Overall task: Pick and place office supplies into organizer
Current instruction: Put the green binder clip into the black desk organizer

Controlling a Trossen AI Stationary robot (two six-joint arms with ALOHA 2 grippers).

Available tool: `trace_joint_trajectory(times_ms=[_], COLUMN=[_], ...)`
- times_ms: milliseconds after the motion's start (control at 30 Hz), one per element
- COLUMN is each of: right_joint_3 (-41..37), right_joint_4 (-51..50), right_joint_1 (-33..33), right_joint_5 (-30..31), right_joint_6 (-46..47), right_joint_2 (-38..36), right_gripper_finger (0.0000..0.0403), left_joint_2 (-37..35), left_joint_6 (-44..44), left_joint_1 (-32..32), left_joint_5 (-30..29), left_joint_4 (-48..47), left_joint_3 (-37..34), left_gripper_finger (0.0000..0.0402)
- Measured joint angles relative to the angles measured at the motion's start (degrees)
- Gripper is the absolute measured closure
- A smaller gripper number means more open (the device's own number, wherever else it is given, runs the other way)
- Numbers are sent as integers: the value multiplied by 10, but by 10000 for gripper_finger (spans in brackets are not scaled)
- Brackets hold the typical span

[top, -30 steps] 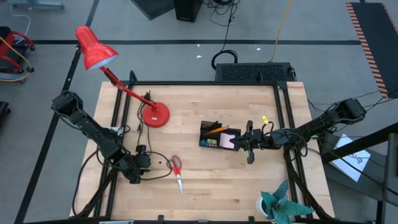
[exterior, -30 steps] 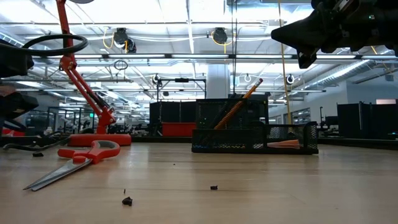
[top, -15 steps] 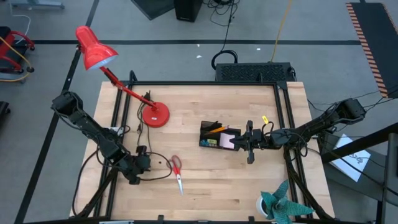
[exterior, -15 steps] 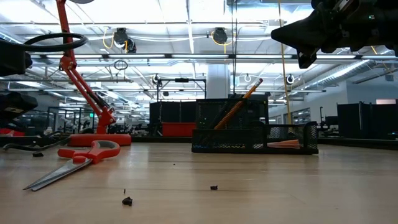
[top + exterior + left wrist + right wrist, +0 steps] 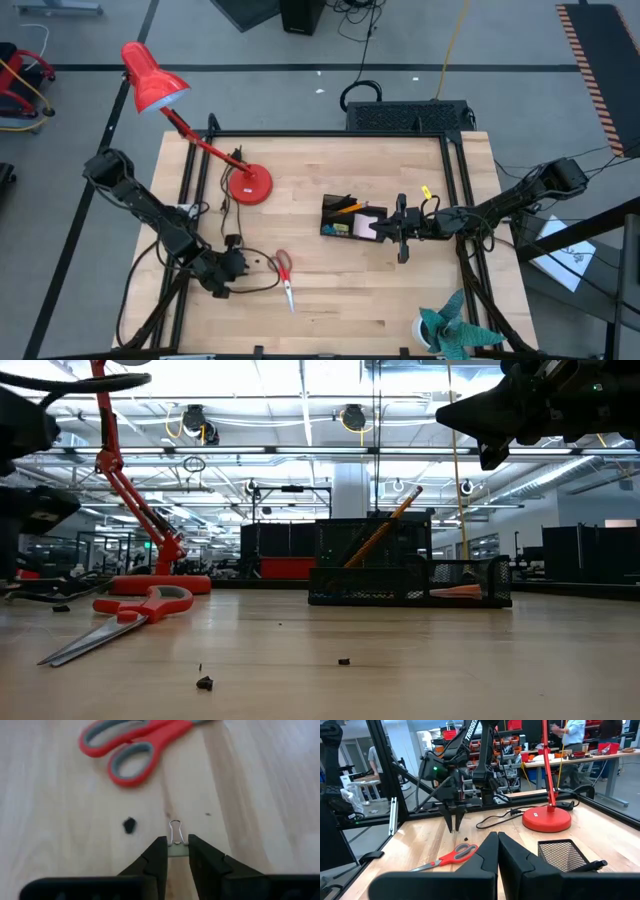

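My left gripper (image 5: 241, 265) is near the table's front left, just left of the red-handled scissors (image 5: 285, 279), which lie flat on the wood. It is shut on a small binder clip (image 5: 175, 848). The black mesh organizer (image 5: 349, 218) stands mid-table with an orange pencil (image 5: 385, 526) leaning in it. My right gripper (image 5: 374, 230) hangs shut and level over the organizer's right end, holding nothing. My left gripper pinches the clip's pale body (image 5: 176, 851) between its two fingertips, coming slanting down from the table's left. The clip's wire loop (image 5: 174, 831) sticks out beyond the fingertips. The gripper is still low over the wood, so the clip may be only just lifted.
A red desk lamp's base (image 5: 248, 186) and its cable sit behind the left gripper. A teal spiky object (image 5: 450, 331) is at the front right, a tiny yellow tag on my right arm. Dark specks (image 5: 204, 682) dot the wood.
My left gripper has risen a little off the table and shifted slightly toward the scissors, turning a bit. The scissors and the organizer have stayed put.
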Motion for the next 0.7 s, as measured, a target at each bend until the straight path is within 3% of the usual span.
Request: trace_joint_trajectory(times_ms=[167,267,433,700], right_joint_3=[0,0,0,0], right_joint_4=[0,0,0,5], right_joint_1=[0,0,0,0], right_joint_5=[0,0,0,0], right_joint_6=[0,0,-1,-2], right_joint_2=[0,0,0,0], right_gripper_finger=[403,403,403,403], left_joint_2=[-1,-1,-1,7], left_joint_6=[1,19,117,253], left_joint_1=[39,72,136,288], left_joint_5=[-7,-8,-11,-25], left_joint_4=[1,18,127,316], left_joint_3=[15,19,20,21], left_gripper_finger=[351,347,325,345])
